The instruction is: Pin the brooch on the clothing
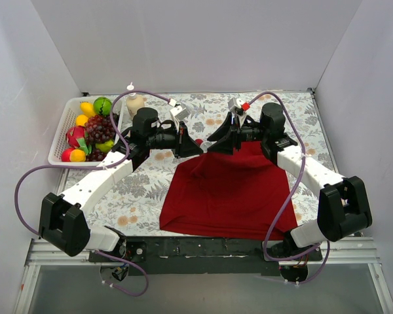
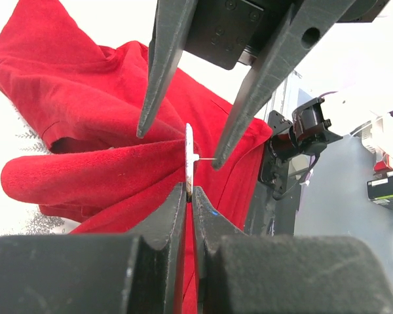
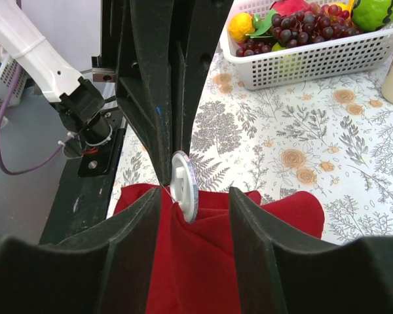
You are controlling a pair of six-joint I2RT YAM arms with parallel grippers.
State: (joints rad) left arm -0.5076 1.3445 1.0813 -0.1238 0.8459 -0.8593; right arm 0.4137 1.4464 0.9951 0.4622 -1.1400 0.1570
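Left pincer (image 2: 188,196) is pinching the brooch (image 2: 188,147) by its rim, disc edge-on, its pin pointing to 3 o'clock. Right pincer (image 3: 195,193) is spread, straddling a raised fold of the clothing (image 1: 229,190) at its 12 o'clock edge, the brooch against that fold. The clothing lies toward 5 o'clock on the counter (image 1: 203,118)

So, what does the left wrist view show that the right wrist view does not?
Only left wrist: the brooch edge-on, its thin pin sticking out sideways, inside the open right gripper. Only right wrist: the brooch's round face and the fruit basket. Both: the left gripper shut on the brooch, the bunched red shirt and the flowered cloth.
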